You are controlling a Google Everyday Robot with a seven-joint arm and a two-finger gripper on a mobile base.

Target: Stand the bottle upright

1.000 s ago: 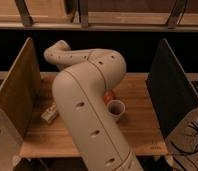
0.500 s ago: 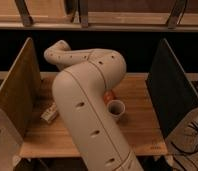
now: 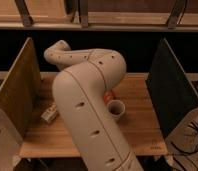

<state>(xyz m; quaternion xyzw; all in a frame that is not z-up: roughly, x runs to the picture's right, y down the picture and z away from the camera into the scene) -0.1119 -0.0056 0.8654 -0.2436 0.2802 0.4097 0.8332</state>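
Observation:
The bottle (image 3: pixel 49 114) is a small whitish oblong with darker stripes. It lies on its side on the wooden table (image 3: pixel 142 131), at the left beside the wooden side panel. My large beige arm (image 3: pixel 87 105) fills the middle of the camera view, and its far link (image 3: pixel 59 54) bends away toward the back left. The gripper is out of sight behind the arm, its jaws wide apart but not fully open. Nothing shows it holding anything.
A pale round-rimmed cup (image 3: pixel 115 108) stands upright just right of the arm, with a small orange ball (image 3: pixel 108 96) behind it. A wooden panel (image 3: pixel 16 95) walls the table's left side and a dark panel (image 3: pixel 170 95) its right. Shelving runs along the back.

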